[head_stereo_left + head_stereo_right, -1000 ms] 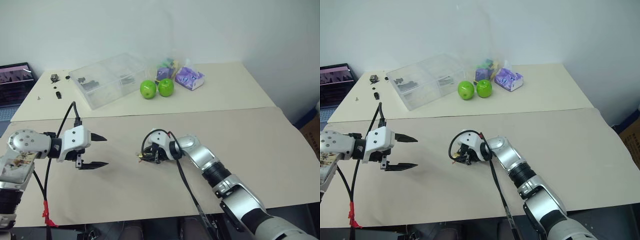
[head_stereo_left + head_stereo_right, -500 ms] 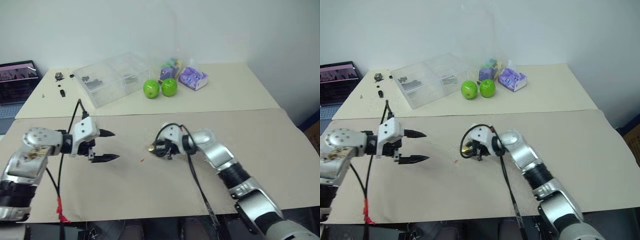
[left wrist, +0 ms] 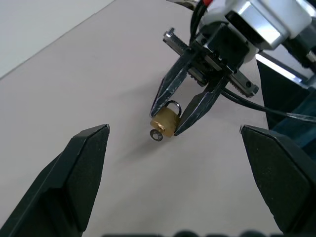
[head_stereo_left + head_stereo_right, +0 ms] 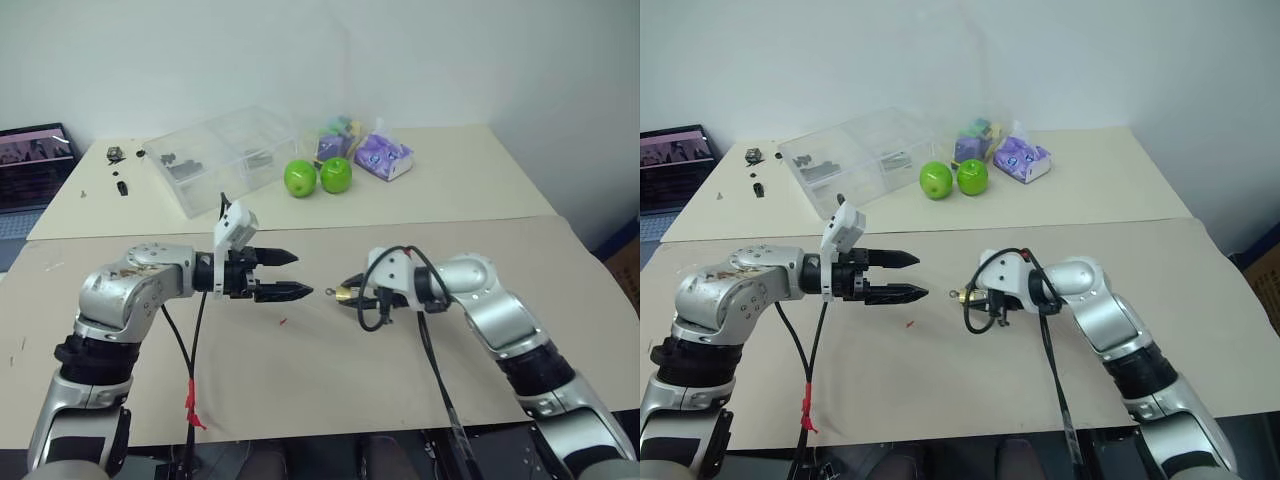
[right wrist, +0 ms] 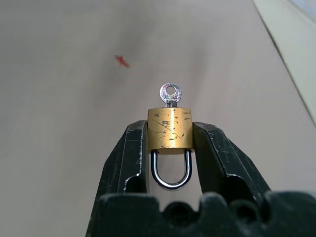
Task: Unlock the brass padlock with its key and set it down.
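The small brass padlock (image 5: pixel 170 128) hangs above the table with my right gripper (image 4: pixel 352 294) shut on its two sides. Its silver shackle (image 5: pixel 171 174) points back toward the wrist. A silver key (image 5: pixel 169 94) sticks out of the body's far end, toward the left gripper. My left gripper (image 4: pixel 303 274) is open and points right at the padlock (image 3: pixel 166 120). Its tips stop a short gap from the key (image 3: pixel 156 135). The black left fingers (image 3: pixel 84 163) stand wide on either side and hold nothing.
A clear plastic box (image 4: pixel 220 155) stands at the back of the table. Beside it are two green apples (image 4: pixel 299 178) and a purple packet (image 4: pixel 381 157). Small dark parts (image 4: pixel 118 185) lie at the back left. A red mark (image 4: pixel 284 321) is on the tan mat below the grippers.
My right gripper has lifted the padlock off the mat and carried it right. The left gripper has swung right and up and rolled, and it now faces the key.
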You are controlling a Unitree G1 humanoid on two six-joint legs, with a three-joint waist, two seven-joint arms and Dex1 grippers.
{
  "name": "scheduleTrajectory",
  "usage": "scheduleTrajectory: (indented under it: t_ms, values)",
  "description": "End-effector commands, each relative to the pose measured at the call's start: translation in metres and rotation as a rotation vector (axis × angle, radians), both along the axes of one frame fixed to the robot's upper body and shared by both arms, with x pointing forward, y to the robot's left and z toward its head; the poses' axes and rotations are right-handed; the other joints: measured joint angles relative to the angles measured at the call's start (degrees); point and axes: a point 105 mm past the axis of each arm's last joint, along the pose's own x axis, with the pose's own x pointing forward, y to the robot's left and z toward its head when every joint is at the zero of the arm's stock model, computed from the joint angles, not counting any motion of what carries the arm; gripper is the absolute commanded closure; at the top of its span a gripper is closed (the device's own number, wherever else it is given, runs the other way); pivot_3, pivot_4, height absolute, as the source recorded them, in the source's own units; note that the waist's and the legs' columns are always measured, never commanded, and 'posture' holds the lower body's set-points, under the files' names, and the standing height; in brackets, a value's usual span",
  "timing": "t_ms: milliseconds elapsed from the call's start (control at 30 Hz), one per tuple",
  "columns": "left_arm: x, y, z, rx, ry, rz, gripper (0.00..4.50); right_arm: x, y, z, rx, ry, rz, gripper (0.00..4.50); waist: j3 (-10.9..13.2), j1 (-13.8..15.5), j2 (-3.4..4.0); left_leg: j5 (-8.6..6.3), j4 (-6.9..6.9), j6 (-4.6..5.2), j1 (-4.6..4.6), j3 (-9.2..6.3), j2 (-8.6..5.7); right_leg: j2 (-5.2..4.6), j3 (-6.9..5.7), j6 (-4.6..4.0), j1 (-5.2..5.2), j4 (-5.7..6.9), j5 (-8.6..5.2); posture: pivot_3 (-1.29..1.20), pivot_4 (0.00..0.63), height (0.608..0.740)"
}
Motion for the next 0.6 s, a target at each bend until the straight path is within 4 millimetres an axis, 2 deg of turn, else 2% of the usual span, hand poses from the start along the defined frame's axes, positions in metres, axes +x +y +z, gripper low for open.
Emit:
scheduleTrajectory:
  t_ms: [33,167,267,300,333,367,467,600]
  values:
    - [-0.002,0.0,0.001,0.023,0.025,-0.017,0.0,0.002,-0.008,0.034,0.048,-0.115,-0.004,3.59,0.0,0.0,0.0,0.0,-0.01,0.0,0.01,0.01,0.0,0.0,0.01,0.0,0.0,0.0,0.0,0.0,0.15,0.74]
    - [-0.007,-0.003,-0.003,0.008,0.091,-0.045,0.0,0.005,-0.014,0.05,0.073,-0.158,-0.027,3.59,0.0,0.2,0.0,0.0,-0.01,-0.01,0.01,0.01,0.02,0.02,0.01,-0.01,0.0,-0.03,0.0,0.0,0.15,0.74]
    - [-0.01,-0.008,-0.004,-0.015,0.14,-0.059,0.77,0.003,-0.012,0.063,0.096,-0.182,-0.026,3.59,0.0,0.3,0.01,0.0,-0.03,-0.01,-0.02,0.0,0.02,0.02,0.01,-0.02,0.09,-0.28,0.0,0.0,0.15,0.74]
    - [-0.011,-0.009,-0.003,-0.028,0.154,-0.063,1.23,0.002,-0.011,0.065,0.104,-0.181,-0.024,3.59,0.0,0.3,0.01,0.0,-0.03,-0.01,-0.02,-0.01,0.01,0.02,0.01,-0.02,0.18,-0.4,0.0,0.0,0.15,0.74]
    - [-0.011,-0.011,-0.001,-0.038,0.163,-0.066,1.48,0.0,-0.01,0.066,0.116,-0.172,-0.022,3.59,0.0,0.4,0.01,0.0,-0.01,-0.01,-0.02,-0.01,0.01,0.02,0.01,-0.03,0.25,-0.46,0.01,0.0,0.15,0.74]
    - [-0.011,-0.012,0.0,-0.038,0.161,-0.068,2.12,-0.002,-0.009,0.066,0.137,-0.145,-0.021,3.59,0.0,0.4,0.01,0.0,0.0,-0.01,-0.02,-0.02,0.0,0.01,0.01,-0.03,0.33,-0.55,0.01,0.0,0.15,0.74]
    - [-0.008,-0.017,0.009,-0.043,0.139,-0.061,3.16,-0.007,-0.014,0.054,0.136,-0.108,-0.032,3.59,0.0,0.7,0.01,0.01,0.02,-0.02,-0.01,-0.04,-0.02,-0.02,0.02,-0.03,0.43,-0.62,0.01,0.0,0.15,0.74]
    - [-0.008,-0.022,0.022,-0.068,0.138,-0.063,3.16,-0.009,-0.017,0.047,0.132,-0.105,-0.049,3.59,0.0,1.6,0.03,0.01,0.06,-0.02,0.0,-0.08,-0.06,-0.02,0.03,-0.03,0.55,-0.67,0.01,0.0,0.15,0.74]
